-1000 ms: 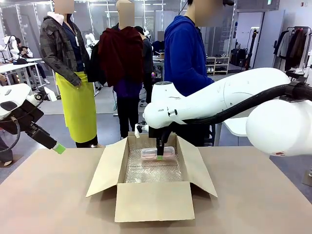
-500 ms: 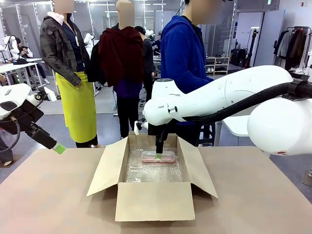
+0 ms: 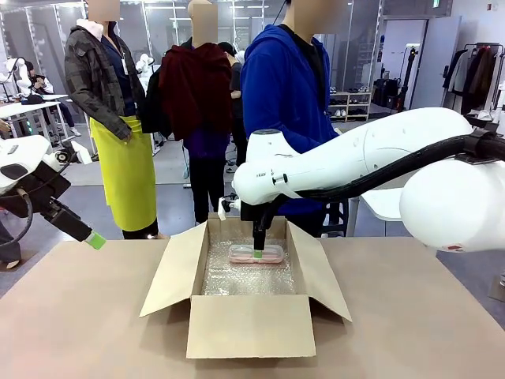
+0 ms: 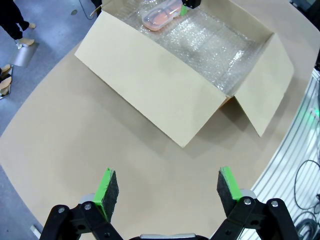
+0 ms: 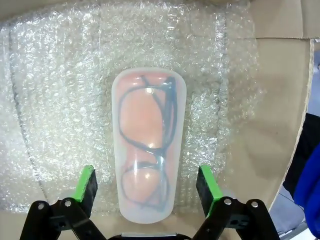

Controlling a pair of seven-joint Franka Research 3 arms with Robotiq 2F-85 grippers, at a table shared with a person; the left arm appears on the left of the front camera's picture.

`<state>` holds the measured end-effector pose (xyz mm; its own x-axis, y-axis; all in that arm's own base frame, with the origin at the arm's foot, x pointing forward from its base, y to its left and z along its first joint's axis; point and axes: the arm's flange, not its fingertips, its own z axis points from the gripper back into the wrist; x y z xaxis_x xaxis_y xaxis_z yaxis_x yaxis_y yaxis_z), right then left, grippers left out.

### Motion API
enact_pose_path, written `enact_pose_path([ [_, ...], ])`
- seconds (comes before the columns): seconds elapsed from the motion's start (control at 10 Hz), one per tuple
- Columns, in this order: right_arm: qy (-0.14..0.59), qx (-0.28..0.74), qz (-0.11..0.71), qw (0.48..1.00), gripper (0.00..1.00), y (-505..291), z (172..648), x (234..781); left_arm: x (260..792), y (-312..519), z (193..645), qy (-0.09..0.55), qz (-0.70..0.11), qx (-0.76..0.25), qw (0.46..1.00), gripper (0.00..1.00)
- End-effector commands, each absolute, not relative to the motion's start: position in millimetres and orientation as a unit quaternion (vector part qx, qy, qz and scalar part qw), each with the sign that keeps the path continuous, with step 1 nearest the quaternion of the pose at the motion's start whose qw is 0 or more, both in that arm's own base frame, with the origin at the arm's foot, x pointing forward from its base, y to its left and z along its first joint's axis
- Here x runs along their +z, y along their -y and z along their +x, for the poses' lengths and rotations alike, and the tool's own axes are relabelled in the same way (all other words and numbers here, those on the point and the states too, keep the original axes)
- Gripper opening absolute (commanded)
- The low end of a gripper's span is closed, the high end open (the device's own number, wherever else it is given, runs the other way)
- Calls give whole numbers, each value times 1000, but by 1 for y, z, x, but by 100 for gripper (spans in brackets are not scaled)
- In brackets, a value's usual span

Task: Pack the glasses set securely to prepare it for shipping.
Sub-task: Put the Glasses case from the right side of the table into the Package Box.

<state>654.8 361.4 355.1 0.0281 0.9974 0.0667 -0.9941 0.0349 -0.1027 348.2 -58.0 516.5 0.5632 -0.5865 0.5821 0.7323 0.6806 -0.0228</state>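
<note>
The box (image 3: 248, 324) stood open upward, its side flaps (image 3: 175, 268) splayed outward, so the way in from above was free. Inside, the pink case (image 5: 149, 150) lay at the far end of the bubble wrap (image 5: 55, 100), and the near end was bare. The right pincer (image 5: 147, 187) straddled the case with a gap at each finger. The right arm (image 3: 355, 158) hung across the far right. The worktop (image 3: 71, 316) left of the box lay bare beneath the spread left pincer (image 4: 165, 190). A person in blue (image 3: 284, 95) stood close behind the box.

Open bubble-lined cardboard box (image 3: 249, 324) on table (image 3: 79, 316)
</note>
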Motion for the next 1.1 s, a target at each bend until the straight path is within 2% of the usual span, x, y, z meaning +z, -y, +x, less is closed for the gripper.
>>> enact_pose_path([
  [0.0,60,695,-13,716,100,-363,654,356,517,57,349,280,-137,-379,872,100],
  [0.5,60,695,-14,717,100,-361,655,355,517,57,349,280,-137,-379,872,100],
  [0.7,66,687,-48,722,100,-352,622,434,517,57,349,280,-137,-379,872,100],
  [0.8,83,687,-7,722,100,-341,606,460,517,57,349,280,-137,-379,872,100],
  [1.0,111,662,11,741,100,-308,576,484,517,57,349,280,-137,-379,872,100],
])
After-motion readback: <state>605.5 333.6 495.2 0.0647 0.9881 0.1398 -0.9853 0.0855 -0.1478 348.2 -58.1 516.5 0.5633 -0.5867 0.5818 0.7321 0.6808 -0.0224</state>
